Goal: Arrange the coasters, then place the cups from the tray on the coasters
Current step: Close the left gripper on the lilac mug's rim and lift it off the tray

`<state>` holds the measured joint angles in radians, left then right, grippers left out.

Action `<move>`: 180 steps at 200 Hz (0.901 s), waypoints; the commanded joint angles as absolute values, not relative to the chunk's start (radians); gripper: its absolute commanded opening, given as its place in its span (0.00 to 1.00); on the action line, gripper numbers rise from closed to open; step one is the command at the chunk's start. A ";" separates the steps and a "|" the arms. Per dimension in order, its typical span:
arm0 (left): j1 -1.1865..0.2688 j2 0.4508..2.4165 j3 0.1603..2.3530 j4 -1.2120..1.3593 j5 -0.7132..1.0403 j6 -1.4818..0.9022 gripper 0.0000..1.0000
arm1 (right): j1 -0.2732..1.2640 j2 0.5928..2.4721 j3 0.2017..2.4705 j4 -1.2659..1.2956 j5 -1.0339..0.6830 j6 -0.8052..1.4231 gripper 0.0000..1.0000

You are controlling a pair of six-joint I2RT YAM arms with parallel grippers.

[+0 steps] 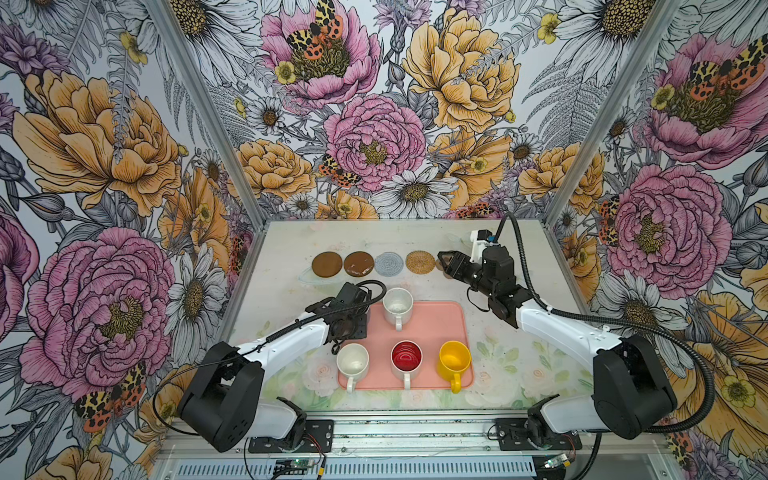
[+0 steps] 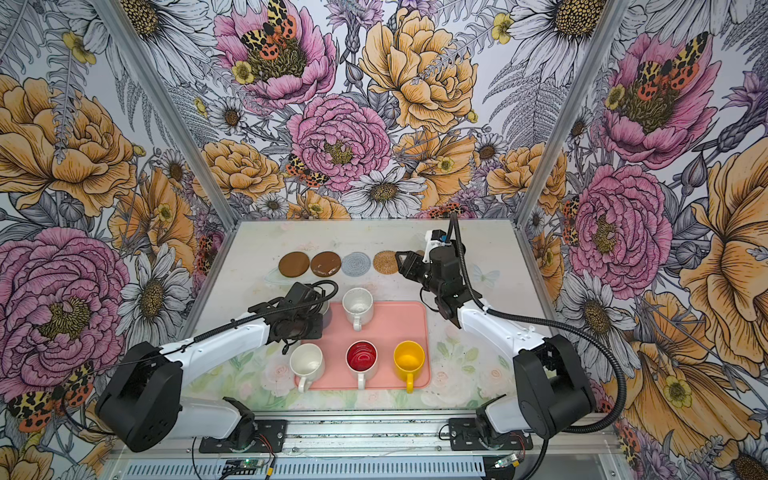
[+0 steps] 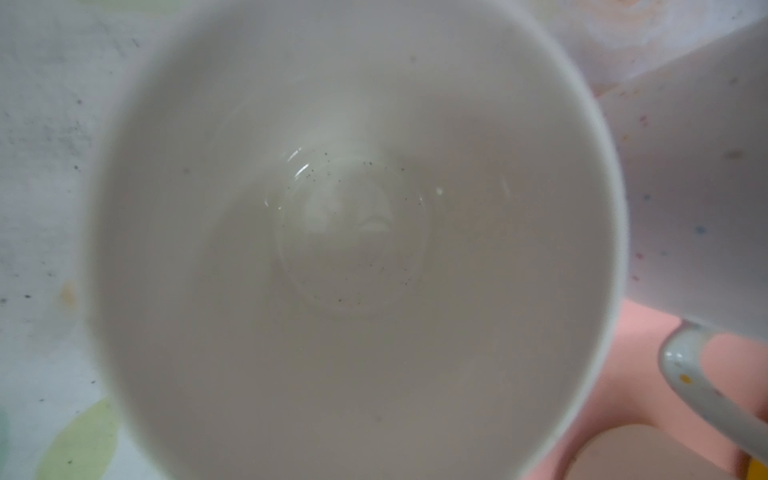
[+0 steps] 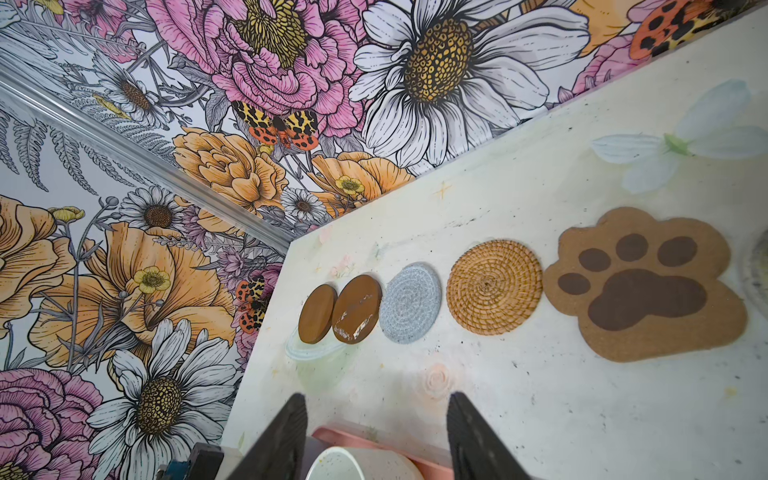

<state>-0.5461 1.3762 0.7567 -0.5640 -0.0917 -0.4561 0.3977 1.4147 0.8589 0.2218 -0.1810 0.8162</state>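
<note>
Several coasters lie in a back row: two brown discs (image 4: 318, 309) (image 4: 356, 309), grey-blue woven (image 4: 410, 303), tan rattan (image 4: 494, 286), paw-shaped (image 4: 644, 286). The pink tray (image 1: 436, 328) holds a speckled cup (image 1: 397, 305), a plain white cup (image 1: 352, 361), a red-inside cup (image 1: 406, 358) and a yellow cup (image 1: 455, 359). My left gripper (image 1: 351, 318) hangs over the tray's back left corner, its fingers hidden. Its wrist view looks straight down into a white-inside cup (image 3: 353, 249). My right gripper (image 4: 376, 415) is open and empty beside the rattan coaster.
A pale woven round (image 4: 758, 270) shows at the frame edge beyond the paw coaster. Flowered walls close the table (image 1: 291, 257) on the back and both sides. The right arm (image 1: 540, 324) reaches over the table's right side, hiding the paw coaster in both top views.
</note>
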 commanded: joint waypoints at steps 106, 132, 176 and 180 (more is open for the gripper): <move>-0.554 1.259 0.760 -0.510 -0.199 -0.487 0.00 | 0.387 1.440 0.871 0.261 -0.205 0.824 0.56; -0.551 1.200 0.773 -0.512 -0.240 -0.484 0.00 | 0.387 1.443 0.873 0.268 -0.212 0.826 0.55; -0.494 1.206 0.824 -0.511 -0.244 -0.446 0.00 | 0.388 1.447 0.874 0.269 -0.221 0.827 0.54; -0.486 1.213 0.830 -0.512 -0.240 -0.441 0.00 | 0.387 1.447 0.874 0.269 -0.221 0.826 0.54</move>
